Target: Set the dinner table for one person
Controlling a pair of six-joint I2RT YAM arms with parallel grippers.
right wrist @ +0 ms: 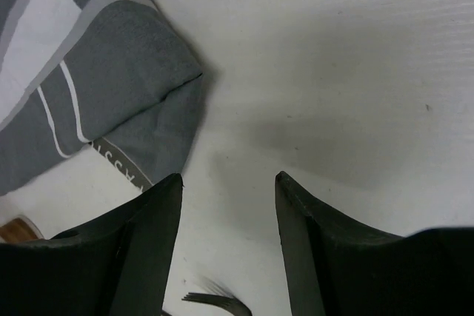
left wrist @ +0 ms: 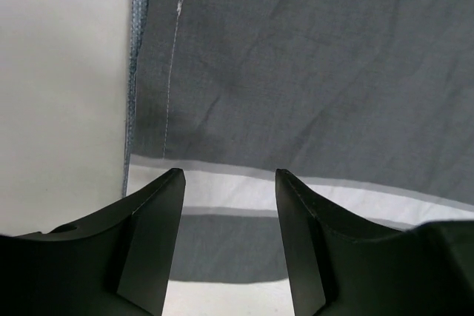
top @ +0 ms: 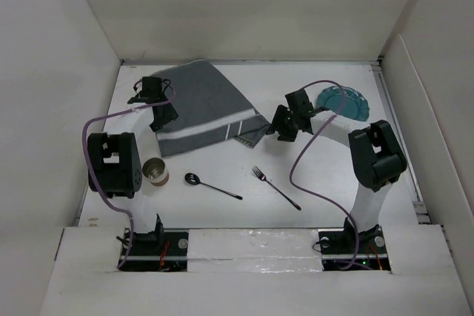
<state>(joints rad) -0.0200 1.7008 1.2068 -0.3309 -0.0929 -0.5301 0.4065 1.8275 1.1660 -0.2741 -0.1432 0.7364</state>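
The dinner table (top: pixel 333 175) is a plain white surface. A dark grey placemat (top: pixel 200 101) with pale stripes lies skewed at its back left, one corner folded under. My left gripper (top: pixel 164 123) hangs open over the placemat's left edge, above the pale stripe (left wrist: pixel 244 194), with nothing between its fingers (left wrist: pixel 155 242). My right gripper (top: pixel 277 132) stands open over bare table just right of the folded corner (right wrist: pixel 159 101), empty. A teal plate (top: pixel 343 101) sits at the back right. A black spoon (top: pixel 211 185), a black fork (top: pixel 275 186) and a metal cup (top: pixel 155 172) lie nearer the front.
White walls enclose the table on three sides. The fork's tines (right wrist: pixel 215 303) show at the bottom of the right wrist view, below the jaws. A purple cable (top: pixel 311 175) loops beside each arm.
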